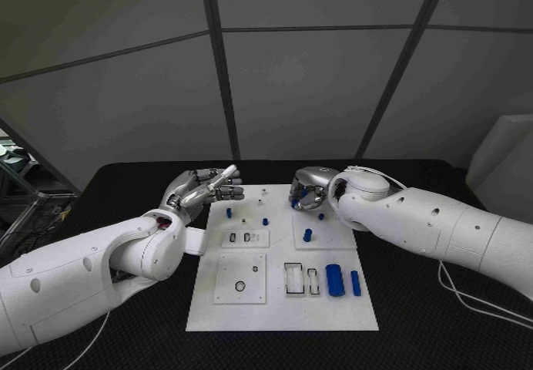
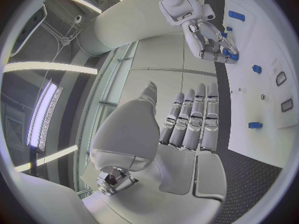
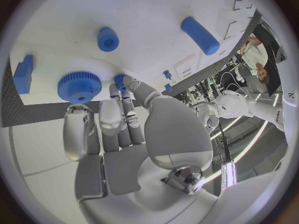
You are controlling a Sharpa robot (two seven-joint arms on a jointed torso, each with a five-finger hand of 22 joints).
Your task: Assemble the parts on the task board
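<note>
The white task board (image 1: 283, 304) lies in the middle of the table with blue parts on it. My right hand (image 1: 313, 189) hangs over its far right corner and pinches a small blue part (image 3: 119, 79) between thumb and a fingertip. Just beside those fingertips a blue gear (image 3: 79, 87) lies flat on the board, with a short blue cylinder (image 3: 107, 39) and a long one (image 3: 200, 35) beyond it. My left hand (image 1: 206, 189) is raised at the board's far left corner, fingers (image 2: 193, 117) stretched out side by side, holding nothing.
Two blue cylinders (image 1: 334, 279) lie at the board's near right by rectangular slots (image 1: 293, 279). Small blue pegs (image 1: 229, 212) stand near the far left. A blue block (image 3: 23, 74) sits near the gear. Black table (image 1: 133, 177) surrounds the board.
</note>
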